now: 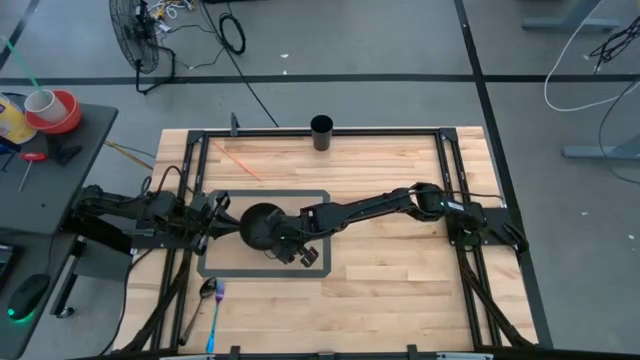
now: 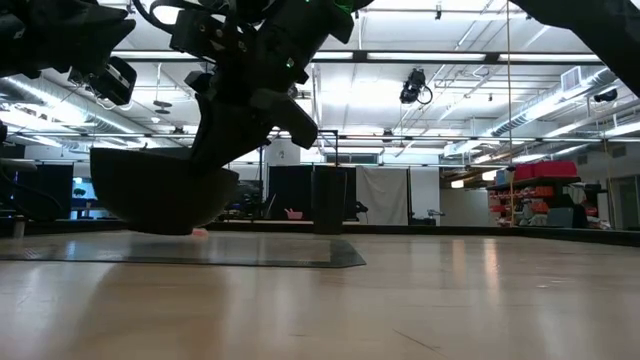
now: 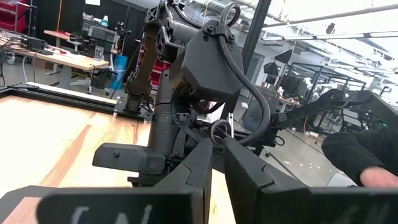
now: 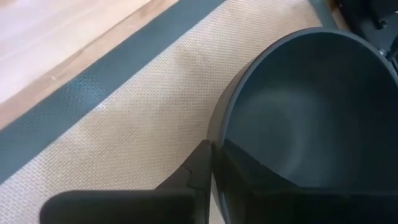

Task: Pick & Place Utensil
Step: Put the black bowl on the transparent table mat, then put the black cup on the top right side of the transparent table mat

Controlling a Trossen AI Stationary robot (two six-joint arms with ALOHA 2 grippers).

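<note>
High view frames a wooden table on which a dark-bordered placemat is laid, left of centre. Over this mat a dark bowl is held by the right gripper, whose arm is stretched across from the right side. In the right wrist view, the fingers are seen closed tight on the bowl's rim, one finger outside the wall and the other inside. In the low view the bowl is shown tilted and lifted just clear of the mat. The left gripper is parked at the mat's left edge, close beside the bowl; in its wrist view its fingers are seen nearly together, with nothing between them. A black cup is stood at the table's far edge. A spoon and a blue-handled fork are left lying side by side near the front left corner, off the mat.
</note>
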